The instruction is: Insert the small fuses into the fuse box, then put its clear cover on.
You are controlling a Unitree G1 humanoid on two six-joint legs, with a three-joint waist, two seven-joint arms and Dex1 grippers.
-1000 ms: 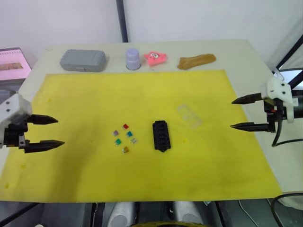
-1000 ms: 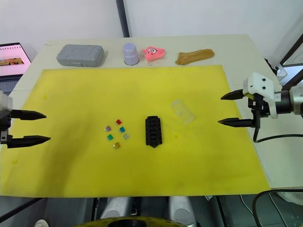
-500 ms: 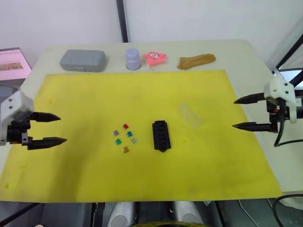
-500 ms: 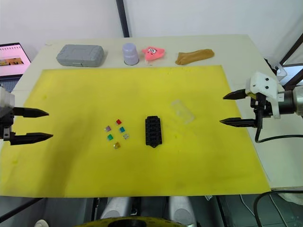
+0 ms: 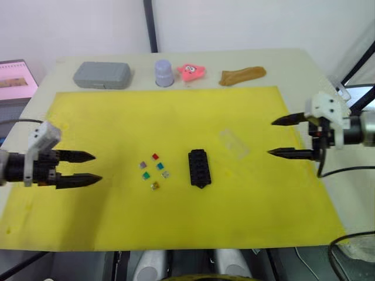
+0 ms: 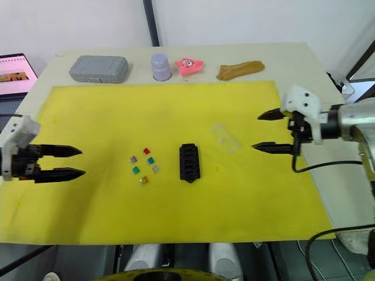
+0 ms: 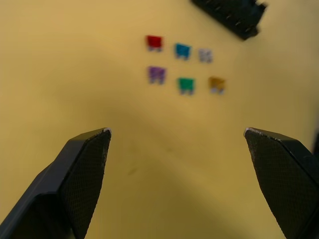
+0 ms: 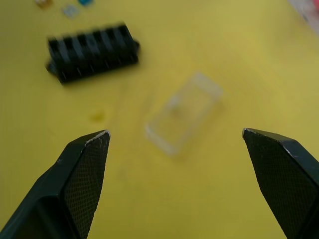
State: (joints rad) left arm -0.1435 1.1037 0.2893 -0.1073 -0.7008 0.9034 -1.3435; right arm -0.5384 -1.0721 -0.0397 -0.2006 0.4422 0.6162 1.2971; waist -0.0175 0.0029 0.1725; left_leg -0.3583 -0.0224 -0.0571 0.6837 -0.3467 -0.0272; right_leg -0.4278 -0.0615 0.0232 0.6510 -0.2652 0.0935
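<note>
Yellow mat point(image 5: 176, 222) covers most of a pale table point(image 5: 293, 61), white wall behind. Far edge of the table, left to right: grey case point(image 5: 102, 75), lavender cup point(image 5: 164, 73), pink star-shaped toy point(image 5: 191, 71) with a face, tan lumpy piece point(image 5: 242, 75). Screen point(image 5: 16, 80) with pink content sits off the table's far left; its writing is too small to read. No legible labels or brands on anything.

Fuse box point(image 5: 198, 168) lies mid-mat, black, long axis running near–far, slots up and empty. Small fuses point(image 5: 154, 170) sit loose in a cluster just left of it, not touching it: red, teal, pale grey, purple, green, amber. Clear cover point(image 5: 234, 142) lies on the mat right of and slightly beyond the fuse box, apart from it, angled.

Left gripper point(image 5: 94, 167) hovers over the left part of the mat, fingers spread apart, holding nothing, tips pointing right toward the fuses, well apart from them. Right gripper point(image 5: 271, 138) is over the mat's right side, fingers wide apart and empty, tips pointing left, near the clear cover without touching it.
</note>
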